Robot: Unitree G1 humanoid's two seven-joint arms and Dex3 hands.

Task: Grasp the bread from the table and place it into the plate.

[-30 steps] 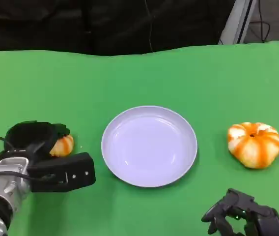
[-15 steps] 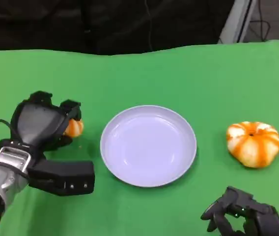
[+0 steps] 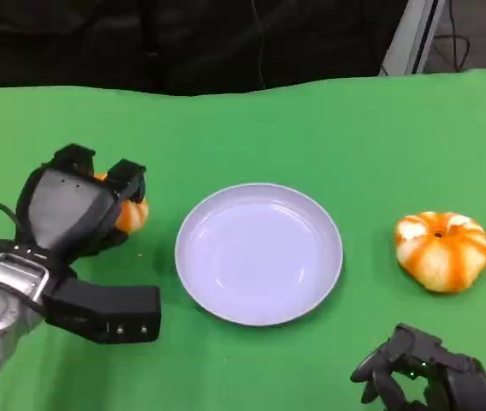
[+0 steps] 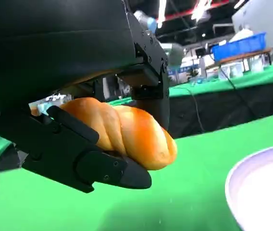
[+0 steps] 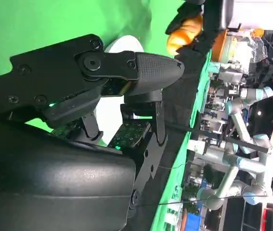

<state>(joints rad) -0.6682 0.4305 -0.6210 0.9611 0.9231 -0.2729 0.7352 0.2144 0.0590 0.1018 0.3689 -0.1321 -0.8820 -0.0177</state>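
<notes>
Your left robot hand (image 3: pixel 76 205) grips the bread (image 3: pixel 128 214), fingers wrapped round it in the left wrist view (image 4: pixel 127 137), held up off the green desk (image 3: pixel 251 128) just left of the plate (image 3: pixel 258 253), not yet over it. Your right robot hand (image 3: pixel 423 377) sits at the desk's near right edge with fingers curled in on nothing. A second orange-striped bun (image 3: pixel 442 250) lies on the desk right of the plate, well apart from both hands.

bread (image 4: pixel 127 132): golden-orange twisted roll, held in the left hand (image 3: pixel 72 210) above the green table, left of the plate. plate (image 3: pixel 259 253): round, pale lavender, upright.
</notes>
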